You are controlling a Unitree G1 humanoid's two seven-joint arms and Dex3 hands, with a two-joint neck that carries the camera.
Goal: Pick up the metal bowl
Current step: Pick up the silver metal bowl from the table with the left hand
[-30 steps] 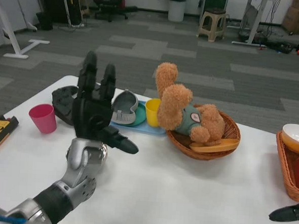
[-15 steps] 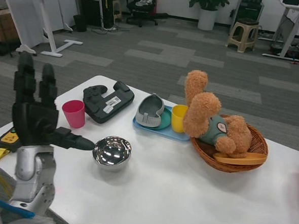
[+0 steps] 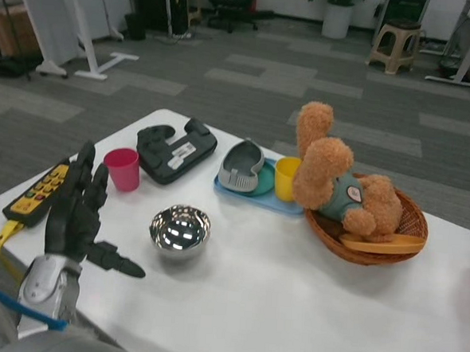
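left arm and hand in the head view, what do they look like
The left hand is black, many-fingered and blocky, on a silver metallic forearm. A blue cable crosses the arm near the bottom edge. The right arm is not in view.

The metal bowl [image 3: 180, 232] is small, round and polished to a mirror finish — its inner wall throws back bright patches of light and darker bands of the room. It stands upright on its base with the mouth facing up, and nothing shows inside it but those reflections. It rests on the white worktop [image 3: 292, 291] toward the left side and casts a soft shadow beneath its rim. Nothing touches it — it sits by itself, in front of the cluster of things farther back on the worktop.
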